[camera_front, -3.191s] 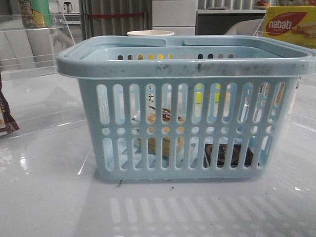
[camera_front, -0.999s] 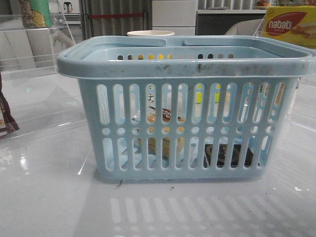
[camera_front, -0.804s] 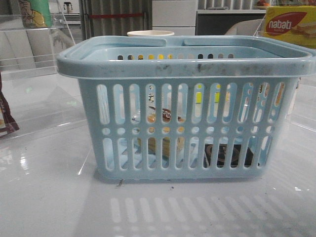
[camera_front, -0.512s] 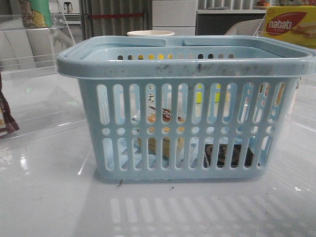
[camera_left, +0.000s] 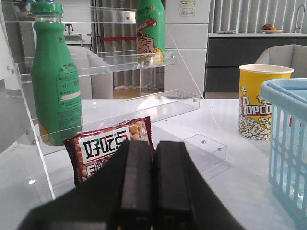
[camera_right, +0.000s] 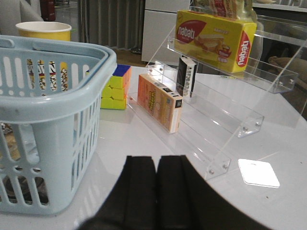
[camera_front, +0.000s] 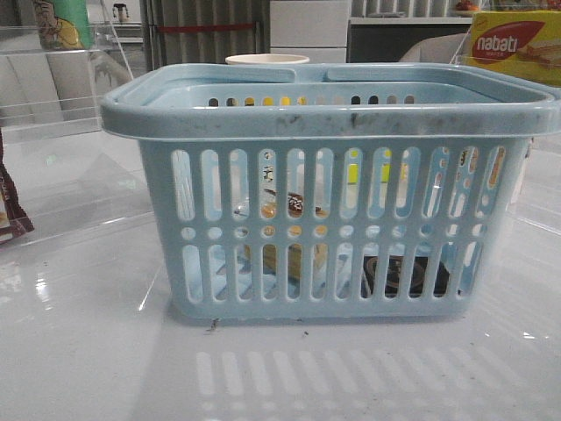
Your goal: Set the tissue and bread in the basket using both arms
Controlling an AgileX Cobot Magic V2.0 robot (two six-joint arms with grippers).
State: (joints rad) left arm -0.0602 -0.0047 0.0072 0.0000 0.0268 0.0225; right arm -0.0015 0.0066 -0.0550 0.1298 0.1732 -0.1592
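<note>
The light-blue basket (camera_front: pixel 333 114) stands in the middle of the table in the front view. Through its slots I see the yellowish-tan bread (camera_front: pixel 294 256) at the left inside and the dark tissue packet (camera_front: pixel 403 274) on the floor at the right. The basket also shows in the left wrist view (camera_left: pixel 288 143) and the right wrist view (camera_right: pixel 53 110). My left gripper (camera_left: pixel 152 153) is shut and empty, left of the basket. My right gripper (camera_right: pixel 157 165) is shut and empty, right of the basket. Neither gripper shows in the front view.
A maroon snack bag (camera_left: pixel 108 148) and a green bottle (camera_left: pixel 55 76) sit by the clear rack on the left, with a popcorn cup (camera_left: pixel 259 100) behind the basket. On the right, a clear rack holds a nabati box (camera_right: pixel 213 38) and an orange box (camera_right: pixel 158 100), with a cube (camera_right: pixel 115 86) beside the rack.
</note>
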